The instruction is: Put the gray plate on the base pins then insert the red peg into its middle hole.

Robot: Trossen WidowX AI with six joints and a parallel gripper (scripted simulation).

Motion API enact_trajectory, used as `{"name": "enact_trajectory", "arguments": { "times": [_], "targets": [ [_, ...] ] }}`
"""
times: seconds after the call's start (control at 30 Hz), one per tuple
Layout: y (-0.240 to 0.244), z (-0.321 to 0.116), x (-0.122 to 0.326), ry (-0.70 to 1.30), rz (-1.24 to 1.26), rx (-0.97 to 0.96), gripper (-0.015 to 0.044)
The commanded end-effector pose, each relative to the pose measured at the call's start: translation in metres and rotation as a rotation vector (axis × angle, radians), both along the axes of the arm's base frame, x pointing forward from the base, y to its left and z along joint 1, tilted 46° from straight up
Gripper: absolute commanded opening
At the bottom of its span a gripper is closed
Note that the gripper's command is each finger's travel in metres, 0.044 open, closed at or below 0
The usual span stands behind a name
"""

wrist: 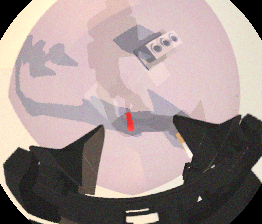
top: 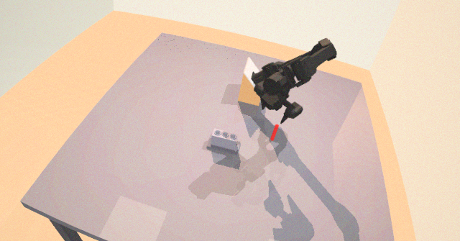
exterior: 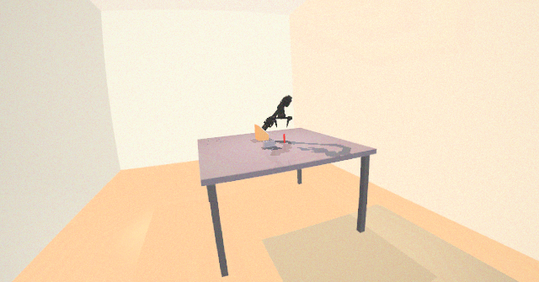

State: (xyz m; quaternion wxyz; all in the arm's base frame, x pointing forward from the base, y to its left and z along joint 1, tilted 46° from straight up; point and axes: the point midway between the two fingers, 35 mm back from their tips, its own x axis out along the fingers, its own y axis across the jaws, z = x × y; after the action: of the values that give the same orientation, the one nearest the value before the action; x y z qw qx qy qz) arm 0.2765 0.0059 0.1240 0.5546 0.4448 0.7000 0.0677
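Note:
The gray plate appears to lie flat on the base, with its three round openings in a row facing up. The base is mostly hidden under it, and the pins are too small to make out clearly. The red peg stands upright on the table, apart from the plate. My gripper is open and empty above the peg. In the wrist view the peg shows between the two fingertips, with a gap in height below them.
An orange and white upright panel stands on the table, close beside the arm and partly hidden by it. Dark arm shadows cross the table around the peg.

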Motion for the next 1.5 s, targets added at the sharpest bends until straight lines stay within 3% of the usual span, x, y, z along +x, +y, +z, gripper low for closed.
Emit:
{"name": "enact_trajectory", "arguments": {
  "times": [0.0,0.4,0.57,1.47],
  "targets": [
    [0.028,0.021,-0.031,0.369,-0.373,0.025,0.0440],
    [0.026,0.019,-0.035,0.369,-0.373,0.025,0.0440],
    [0.049,-0.003,-0.035,0.368,-0.372,0.026,0.0440],
    [0.080,-0.033,-0.032,0.367,-0.373,0.025,0.0440]
  ]
}}
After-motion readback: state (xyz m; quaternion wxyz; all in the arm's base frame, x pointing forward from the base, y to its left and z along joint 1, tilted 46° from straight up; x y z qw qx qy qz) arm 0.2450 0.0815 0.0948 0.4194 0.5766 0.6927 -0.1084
